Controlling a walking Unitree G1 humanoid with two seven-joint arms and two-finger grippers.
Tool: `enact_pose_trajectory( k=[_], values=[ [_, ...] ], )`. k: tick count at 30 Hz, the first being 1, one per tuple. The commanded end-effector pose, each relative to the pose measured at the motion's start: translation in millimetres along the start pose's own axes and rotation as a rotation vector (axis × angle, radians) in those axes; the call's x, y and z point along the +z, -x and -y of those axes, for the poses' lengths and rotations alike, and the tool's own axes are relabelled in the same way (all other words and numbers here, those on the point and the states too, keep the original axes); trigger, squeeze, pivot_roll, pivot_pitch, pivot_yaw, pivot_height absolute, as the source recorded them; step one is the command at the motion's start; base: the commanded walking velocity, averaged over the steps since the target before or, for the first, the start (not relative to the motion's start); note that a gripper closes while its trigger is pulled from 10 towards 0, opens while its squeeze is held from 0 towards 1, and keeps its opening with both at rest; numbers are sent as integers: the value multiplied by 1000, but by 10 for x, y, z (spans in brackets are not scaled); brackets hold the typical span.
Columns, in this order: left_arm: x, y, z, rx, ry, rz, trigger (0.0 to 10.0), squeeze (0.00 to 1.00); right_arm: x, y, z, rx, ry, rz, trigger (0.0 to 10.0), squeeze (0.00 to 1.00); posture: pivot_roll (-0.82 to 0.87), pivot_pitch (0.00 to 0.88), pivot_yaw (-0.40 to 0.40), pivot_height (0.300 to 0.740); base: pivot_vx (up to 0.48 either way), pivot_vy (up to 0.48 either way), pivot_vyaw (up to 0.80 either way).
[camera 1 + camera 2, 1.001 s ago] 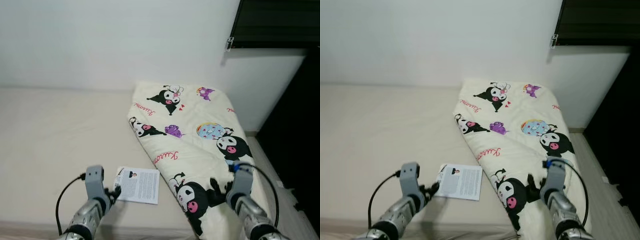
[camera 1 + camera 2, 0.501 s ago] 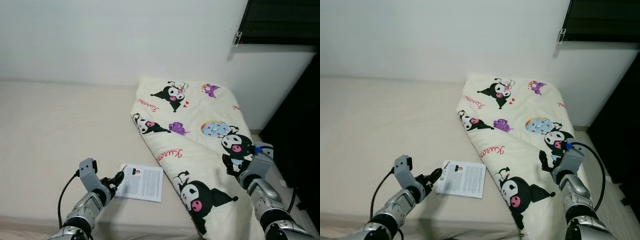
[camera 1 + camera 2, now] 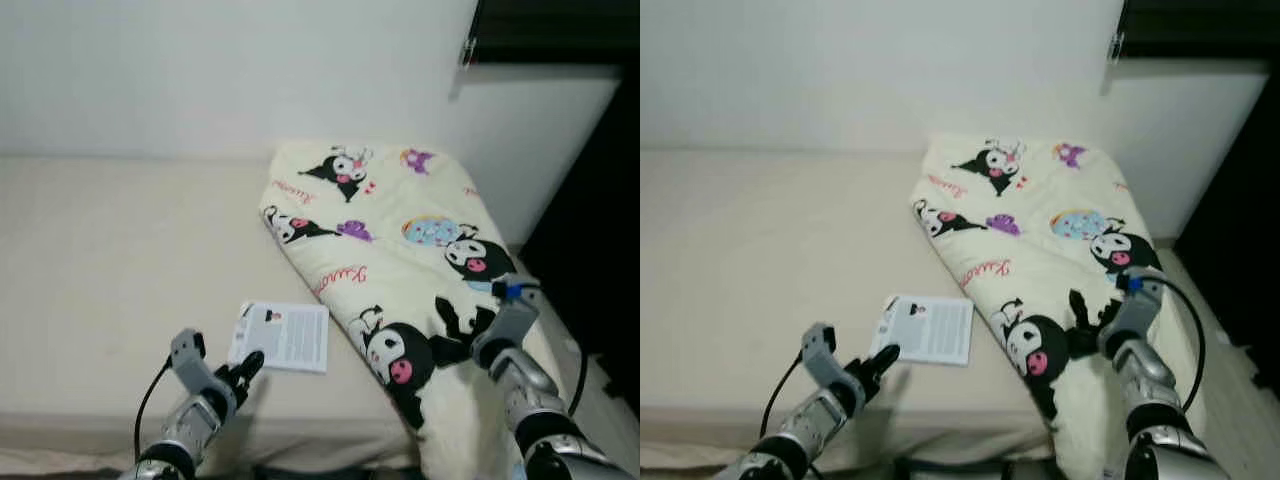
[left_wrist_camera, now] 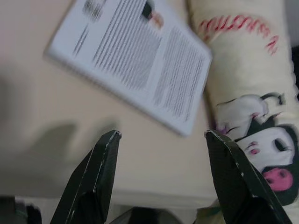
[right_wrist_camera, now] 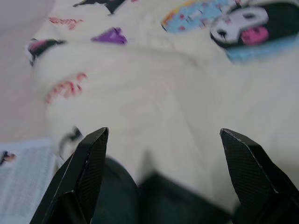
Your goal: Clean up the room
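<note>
A folded cream quilt (image 3: pixel 400 260) printed with cartoon figures lies across the right side of a beige bed (image 3: pixel 110 260), its lower end hanging over the front edge. A white printed booklet (image 3: pixel 281 336) lies flat on the mattress beside the quilt, seen close in the left wrist view (image 4: pixel 135 65). My left gripper (image 3: pixel 245 368) hovers open just short of the booklet's near corner, nothing between its fingers. My right gripper (image 3: pixel 1085 325) is open above the quilt's lower right part, with the quilt (image 5: pixel 154 107) spread before its fingers.
A white wall (image 3: pixel 230 70) runs behind the bed. A dark window frame (image 3: pixel 550 30) sits at upper right, and a dark opening (image 3: pixel 600 220) stands right of the bed. The mattress left of the booklet is bare beige sheet.
The camera has shifted, so the whole scene sits differently. My left gripper stays near the booklet's corner. My right gripper has come back in over the quilt's lower part.
</note>
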State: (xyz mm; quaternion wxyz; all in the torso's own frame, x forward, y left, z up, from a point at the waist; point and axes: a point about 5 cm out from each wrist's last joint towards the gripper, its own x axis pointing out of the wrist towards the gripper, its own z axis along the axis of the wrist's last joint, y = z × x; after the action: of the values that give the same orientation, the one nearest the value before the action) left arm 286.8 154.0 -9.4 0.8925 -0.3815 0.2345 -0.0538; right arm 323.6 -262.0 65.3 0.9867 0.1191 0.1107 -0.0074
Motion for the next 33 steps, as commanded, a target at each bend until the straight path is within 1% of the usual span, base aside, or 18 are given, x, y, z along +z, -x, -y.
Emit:
enact_pose_trajectory(
  k=[1, 2, 3, 4, 5, 6, 8, 11, 14, 18, 21, 24, 25, 27, 29, 31, 33],
  values=[
    [-50, 11, -17, 10, 73, -3, 10000, 0, 59, -30, -33, 16, -10, 17, 10000, 0, -66, 33, 9, 585, 0, 0, 0],
    [-50, 11, -17, 10, 73, -3, 10000, 0, 59, -30, -33, 16, -10, 17, 10000, 0, -66, 33, 9, 585, 0, 0, 0],
    [-32, -1, 2, 5, 109, 14, 10000, 0, 77, -35, -41, 21, -11, 25, 10000, 0, -67, 38, 11, 580, 0, 0, 0],
    [-32, -1, 2, 5, 109, 14, 10000, 0, 77, -35, -41, 21, -11, 25, 10000, 0, -67, 38, 11, 580, 0, 0, 0],
    [-18, -15, 24, -3, 136, 27, 10000, 0, 91, -38, -47, 26, -12, 33, 10000, 0, -68, 45, 14, 575, 0, 0, 0],
    [-18, -15, 24, -3, 136, 27, 10000, 0, 91, -38, -47, 26, -12, 33, 10000, 0, -68, 45, 14, 575, 0, 0, 0],
    [17, -52, 90, -22, 181, 56, 10000, 0, 105, -39, -60, 35, -15, 44, 10000, 0, -69, 56, 18, 565, 0, 0, 0],
    [28, -63, 109, -28, 191, 65, 10000, 0, 107, -38, -63, 37, -15, 47, 10000, 0, -69, 56, 18, 560, 0, 0, 0],
    [105, -112, 200, -60, 271, 120, 10000, 0, 89, -22, -70, 44, -17, 53, 10000, 0, -70, 73, 25, 545, 0, 0, 0],
    [143, -128, 218, -44, 282, 153, 10000, 0, 73, -10, -77, 48, -18, 56, 10000, 0, -73, 84, 31, 530, 0, 0, 0],
    [194, -123, 188, -2, 280, 188, 10000, 0, 66, 0, -83, 50, -17, 60, 10000, 0, -75, 98, 35, 520, 0, 0, 0],
    [270, -95, 98, 78, 271, 220, 10000, 0, 69, 28, -75, 54, -18, 75, 10000, 0, -74, 118, 38, 511, 0, 0, 0],
    [270, -95, 98, 78, 271, 220, 10000, 0, 69, 28, -75, 54, -18, 75, 10000, 0, -74, 118, 38, 511, 0, 0, 0],
    [308, -65, 30, 123, 258, 233, 10000, 0, 71, 47, -64, 54, -17, 81, 10000, 0, -73, 129, 41, 511, 0, 0, 0],
    [320, -55, 10, 135, 257, 239, 10000, 0, 70, 54, -59, 53, -17, 83, 10000, 0, -73, 129, 41, 511, 0, 0, 0],
    [357, -19, -55, 165, 257, 256, 10000, 0, 68, 73, -42, 48, -15, 84, 10000, 0, -69, 144, 44, 511, 0, 0, 0],
    [389, 31, -121, 169, 251, 271, 10000, 0, 78, 91, -17, 39, -12, 88, 10000, 0, -62, 159, 44, 511, 0, 0, 0]
  ],
)
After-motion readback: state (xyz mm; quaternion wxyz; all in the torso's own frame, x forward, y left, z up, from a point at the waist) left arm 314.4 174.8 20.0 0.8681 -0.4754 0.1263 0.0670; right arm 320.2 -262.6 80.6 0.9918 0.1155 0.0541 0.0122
